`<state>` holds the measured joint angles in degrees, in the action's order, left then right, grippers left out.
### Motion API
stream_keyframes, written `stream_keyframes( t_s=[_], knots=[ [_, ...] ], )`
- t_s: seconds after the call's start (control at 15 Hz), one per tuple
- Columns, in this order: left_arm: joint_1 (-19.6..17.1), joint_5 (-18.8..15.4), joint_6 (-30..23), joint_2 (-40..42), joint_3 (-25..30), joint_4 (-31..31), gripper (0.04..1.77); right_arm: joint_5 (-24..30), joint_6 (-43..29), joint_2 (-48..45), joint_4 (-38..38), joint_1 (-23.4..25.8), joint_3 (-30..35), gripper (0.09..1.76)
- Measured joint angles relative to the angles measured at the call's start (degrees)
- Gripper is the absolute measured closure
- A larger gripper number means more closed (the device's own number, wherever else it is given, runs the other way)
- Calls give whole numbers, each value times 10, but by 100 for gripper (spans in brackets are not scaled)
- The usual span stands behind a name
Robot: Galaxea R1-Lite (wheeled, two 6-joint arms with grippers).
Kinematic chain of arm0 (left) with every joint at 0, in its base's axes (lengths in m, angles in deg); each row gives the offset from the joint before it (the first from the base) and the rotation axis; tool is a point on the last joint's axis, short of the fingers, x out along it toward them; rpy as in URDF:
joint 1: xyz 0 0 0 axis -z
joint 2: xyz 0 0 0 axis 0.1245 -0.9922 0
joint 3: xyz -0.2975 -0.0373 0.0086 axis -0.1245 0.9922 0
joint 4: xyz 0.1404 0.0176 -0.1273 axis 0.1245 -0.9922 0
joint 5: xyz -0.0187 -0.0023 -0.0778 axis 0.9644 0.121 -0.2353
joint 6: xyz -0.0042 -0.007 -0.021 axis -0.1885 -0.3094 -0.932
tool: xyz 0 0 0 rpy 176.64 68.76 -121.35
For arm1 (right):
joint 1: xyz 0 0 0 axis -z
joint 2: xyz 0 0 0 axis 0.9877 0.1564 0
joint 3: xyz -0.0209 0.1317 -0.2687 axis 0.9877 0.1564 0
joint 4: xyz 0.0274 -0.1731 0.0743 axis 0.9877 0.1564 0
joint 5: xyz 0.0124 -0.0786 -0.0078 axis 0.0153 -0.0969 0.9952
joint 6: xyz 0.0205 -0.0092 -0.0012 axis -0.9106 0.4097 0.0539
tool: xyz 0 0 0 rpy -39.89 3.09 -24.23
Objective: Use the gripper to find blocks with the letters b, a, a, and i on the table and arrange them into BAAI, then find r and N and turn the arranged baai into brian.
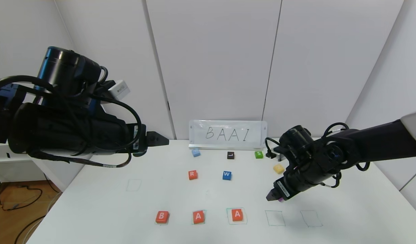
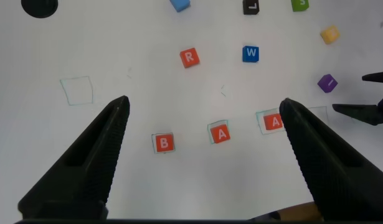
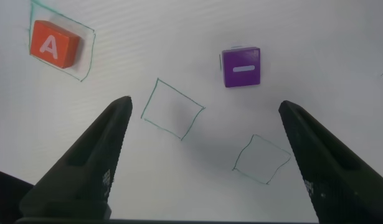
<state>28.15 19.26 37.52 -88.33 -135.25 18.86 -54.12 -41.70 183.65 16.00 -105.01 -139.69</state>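
Orange-red blocks B (image 1: 162, 217), A (image 1: 198, 217) and A (image 1: 237, 214) lie in a row near the table's (image 1: 92, 203) front edge. The purple I block (image 3: 242, 67) rests on the table just behind the empty green outline (image 1: 275, 218) to the right of the second A. My right gripper (image 1: 275, 197) hovers over it, open and holding nothing, so in the head view only a sliver of the block shows. The orange-red R (image 1: 192, 175) lies mid-table. No N is in view. My left gripper (image 1: 160, 139) is raised at the left, open and empty.
A blue W (image 1: 227, 175), black L (image 1: 230, 155), green S (image 1: 259, 154), a light blue block (image 1: 195, 153) and a yellow block (image 1: 278, 168) lie farther back. A BAAI sign (image 1: 227, 134) stands at the wall. Another empty outline (image 1: 311, 218) is at front right.
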Motion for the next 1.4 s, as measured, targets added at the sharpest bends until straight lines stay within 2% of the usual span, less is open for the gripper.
stream_keyframes(
  t_s=[0.67,1.33,1.4],
  knots=[
    [2,0,1,1,2,0,9,5,87,66,-59,25,7,15],
    [3,0,1,-2,2,0,9,16,101,95,-75,34,2,14],
    [3,0,1,-2,2,0,9,16,101,96,-76,34,2,35]
  ],
)
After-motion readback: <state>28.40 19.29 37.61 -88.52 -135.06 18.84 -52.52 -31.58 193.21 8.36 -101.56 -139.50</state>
